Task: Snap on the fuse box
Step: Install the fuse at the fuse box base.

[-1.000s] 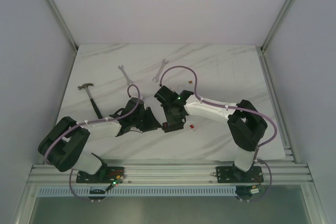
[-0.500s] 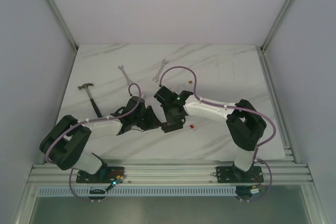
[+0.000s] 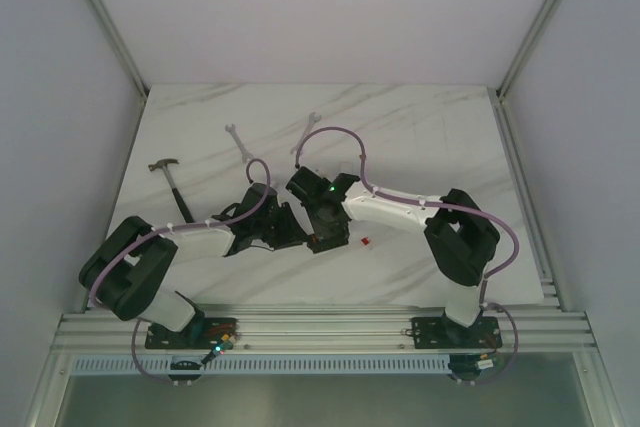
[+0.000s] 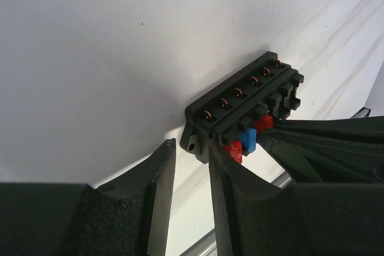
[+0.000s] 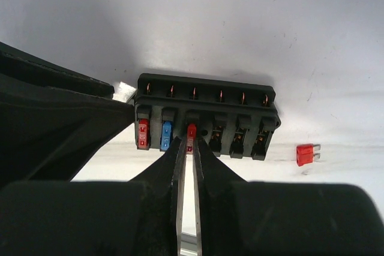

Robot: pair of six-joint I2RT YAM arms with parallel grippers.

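The black fuse box [image 5: 207, 101] lies on the white table, also seen in the left wrist view [image 4: 240, 103] and under both wrists from above [image 3: 326, 241]. A red fuse [image 5: 143, 133] and a blue fuse [image 5: 166, 135] sit in its first two slots. My right gripper [image 5: 187, 143] is shut on a second red fuse [image 5: 191, 130] standing in the third slot. My left gripper [image 4: 189, 151] is at the box's left end. Its jaws stand apart astride the end tab, the right finger [image 4: 231, 178] lying against the box's fuse side.
A loose red fuse [image 5: 306, 154] lies on the table just right of the box [image 3: 366, 241]. Two wrenches [image 3: 236, 137] [image 3: 307, 132] and a hammer [image 3: 172, 182] lie farther back on the left. The aluminium rail [image 3: 320, 327] runs along the near edge.
The right gripper's jaws have narrowed onto the red fuse and the right arm has shifted slightly left. The left arm has barely moved.
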